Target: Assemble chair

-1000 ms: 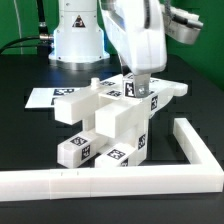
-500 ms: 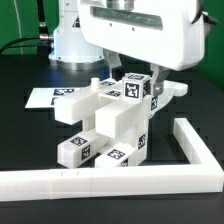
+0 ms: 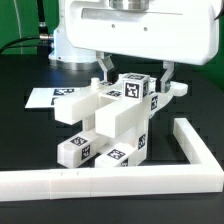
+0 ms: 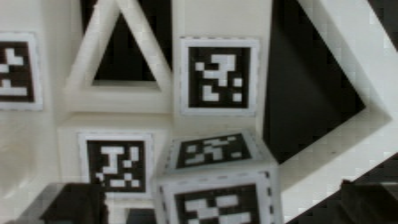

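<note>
Black table [image 3: 25,135], white border rail [image 3: 120,178] in front, marker board [image 3: 45,97] behind chair [image 3: 110,120]; gripper [image 3: 135,72] jaws apart, empty.

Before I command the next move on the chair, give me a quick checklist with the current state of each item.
1. Hand open: ok, fingers spread wide.
2. Hand empty: ok, nothing held between the fingers.
3. Hand over the target: ok, it straddles the tagged cube on top of the chair.
4. Fingers clear of the parts: cannot tell; they look close to the cube's sides, contact not visible.
5. Cube fully seated: cannot tell from either view.
6. Border rail clear of the chair: cannot tell; the chair's lowest block stands close against the rail.
</note>
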### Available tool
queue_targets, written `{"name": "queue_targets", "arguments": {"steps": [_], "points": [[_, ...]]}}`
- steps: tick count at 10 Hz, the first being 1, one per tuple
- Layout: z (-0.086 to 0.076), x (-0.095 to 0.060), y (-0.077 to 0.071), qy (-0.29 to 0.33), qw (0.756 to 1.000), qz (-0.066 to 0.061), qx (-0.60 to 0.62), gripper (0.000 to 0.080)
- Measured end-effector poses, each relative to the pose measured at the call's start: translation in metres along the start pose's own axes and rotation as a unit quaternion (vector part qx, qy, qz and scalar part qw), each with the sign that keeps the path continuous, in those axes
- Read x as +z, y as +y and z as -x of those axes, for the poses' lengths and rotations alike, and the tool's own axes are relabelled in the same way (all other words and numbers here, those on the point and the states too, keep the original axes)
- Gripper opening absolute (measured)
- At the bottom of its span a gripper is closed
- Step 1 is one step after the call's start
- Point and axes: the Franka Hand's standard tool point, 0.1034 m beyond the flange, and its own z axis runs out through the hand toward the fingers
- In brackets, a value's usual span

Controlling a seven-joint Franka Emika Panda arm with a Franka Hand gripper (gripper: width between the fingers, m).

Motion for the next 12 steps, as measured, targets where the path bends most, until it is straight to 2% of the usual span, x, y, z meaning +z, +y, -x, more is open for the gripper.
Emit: {"name": "queue_targets", "arguments": {"steps": [1, 3, 6, 9, 12], "points": [[-0.0002, 0.0, 0.0002, 0.0, 1.0, 0.0, -0.002, 0.0637], [-0.0002, 0.0, 0.0003, 0.0, 1.0, 0.0, -0.001, 0.0283], [-0.0004, 0.0, 0.0002, 0.0, 1.0, -0.001, 0.017, 0.0285], [-0.0024, -0.0002, -0.0013, 0.003, 0.988, -0.012, 0.151, 0.0286], [-0.0021, -0.0002, -0.002, 0.001, 0.968, -0.014, 0.252, 0.0287]]}}
